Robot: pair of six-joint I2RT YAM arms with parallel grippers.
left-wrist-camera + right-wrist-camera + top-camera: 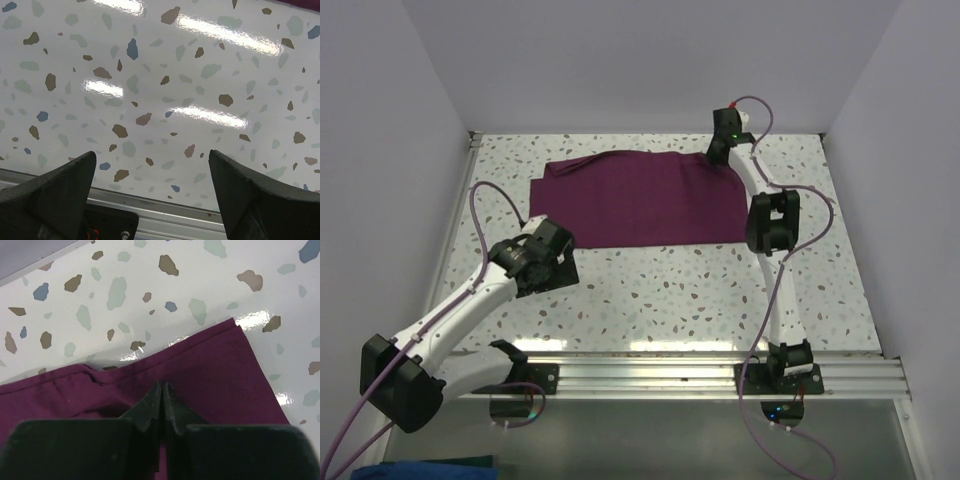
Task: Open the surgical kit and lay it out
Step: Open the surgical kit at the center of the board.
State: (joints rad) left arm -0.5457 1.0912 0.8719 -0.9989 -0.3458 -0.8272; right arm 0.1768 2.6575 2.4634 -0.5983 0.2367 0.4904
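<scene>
The dark purple-maroon cloth wrap (640, 200) lies spread flat on the far half of the speckled table. My right gripper (720, 152) is at its far right corner. In the right wrist view its jaws (162, 386) are pressed together on a pinch of the cloth (215, 370), with a fold running along the cloth's far edge. My left gripper (552, 262) hovers open and empty over bare table in front of the cloth's left end; its fingers (60, 185) stand wide apart. The steel tray and the silver instruments are out of view.
An aluminium rail (650, 372) runs along the table's near edge and also shows in the left wrist view (165, 217). White walls close in the table at the left, back and right. A purple cable loops beside each arm.
</scene>
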